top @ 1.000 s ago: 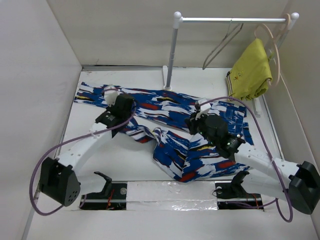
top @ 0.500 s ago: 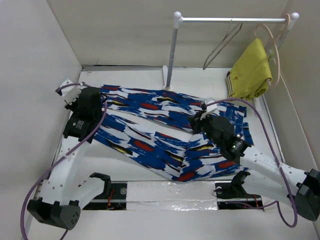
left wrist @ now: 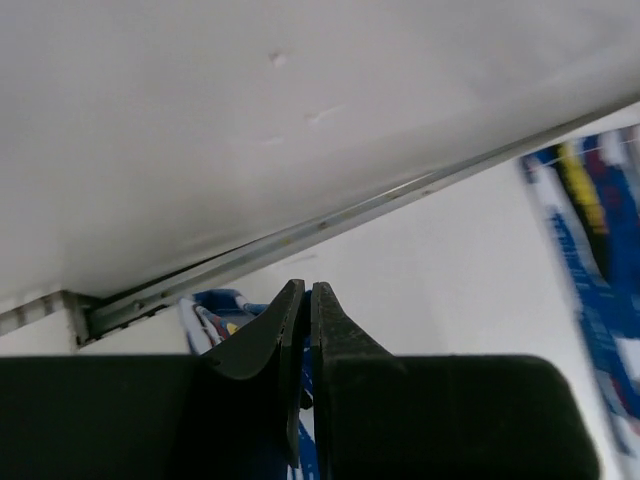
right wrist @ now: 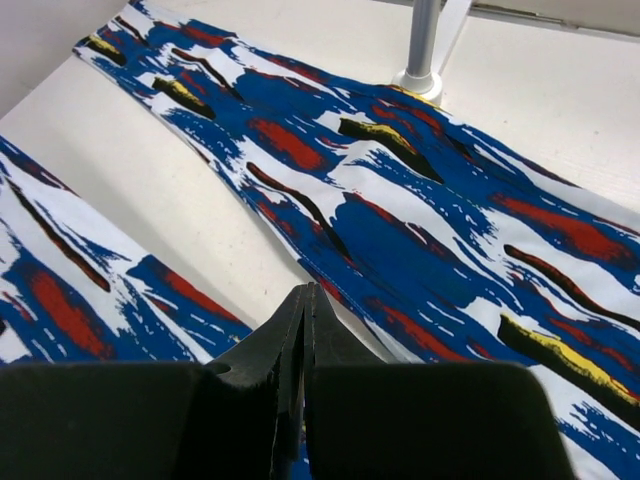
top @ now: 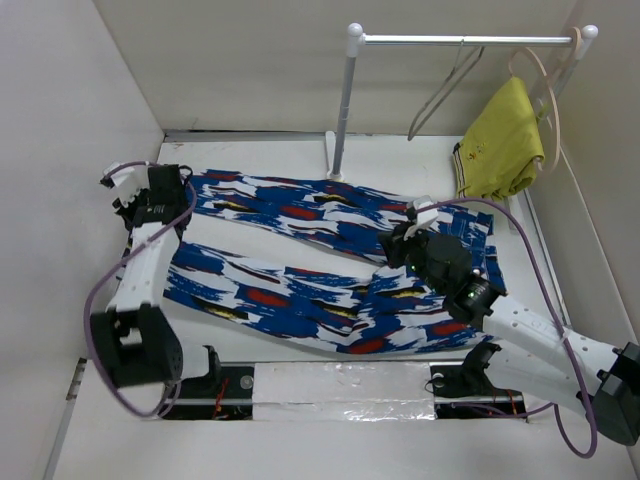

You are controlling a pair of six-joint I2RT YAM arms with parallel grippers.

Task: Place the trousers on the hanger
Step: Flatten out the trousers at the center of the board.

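so, the blue-and-white trousers [top: 300, 215] lie spread in a v; left gripper [left wrist: 303, 295] and right gripper [right wrist: 303, 295] pinch the fabric.

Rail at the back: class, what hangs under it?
A bare grey hanger and a beige hanger carrying a yellow garment. The garment covers the beige hanger's lower part, so that part cannot be seen.

Plain white desk [top: 270, 155] boxed in by off-white walls [top: 230, 70], white clothes rail [top: 470, 40] standing upper right, pretty soft even light overall.
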